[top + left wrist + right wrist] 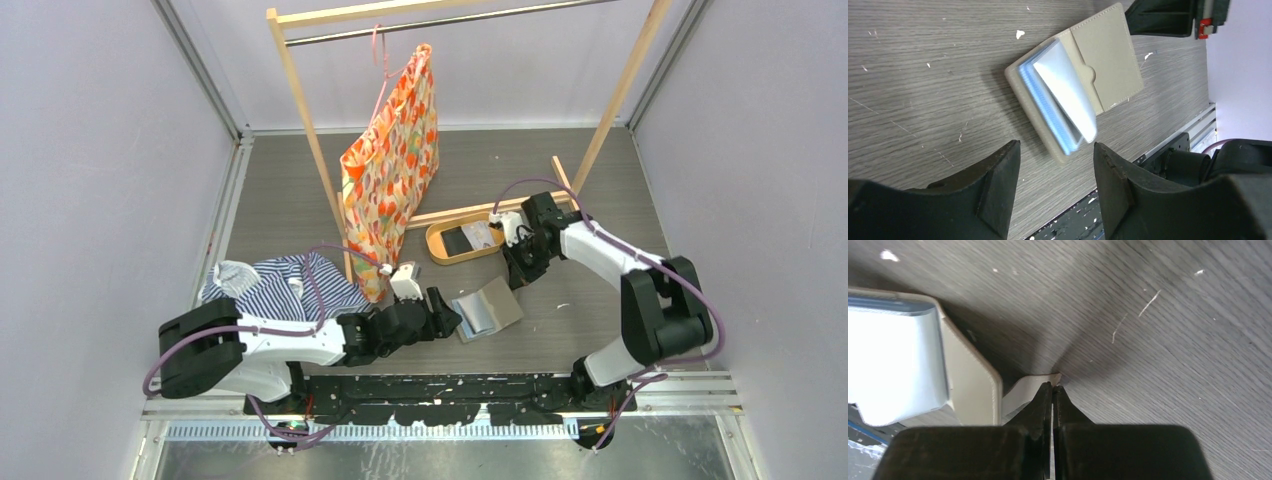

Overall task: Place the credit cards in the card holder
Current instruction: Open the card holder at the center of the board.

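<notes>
Taupe card holder (1074, 82) open, left fingers (998, 190) spread just short, right fingers (1040, 410) pressed together, maybe touching

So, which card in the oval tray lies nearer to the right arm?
The pale card, at the end of the tray beside the right arm; the black card lies farther toward the other end.

Taupe card holder (487, 308) lying open, credit cards (460, 240) in wooden tray (432, 245)

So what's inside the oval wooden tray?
A black card and a pale printed card lie side by side in the tray. The right arm overlaps its right end, so anything under there is hidden.
</notes>
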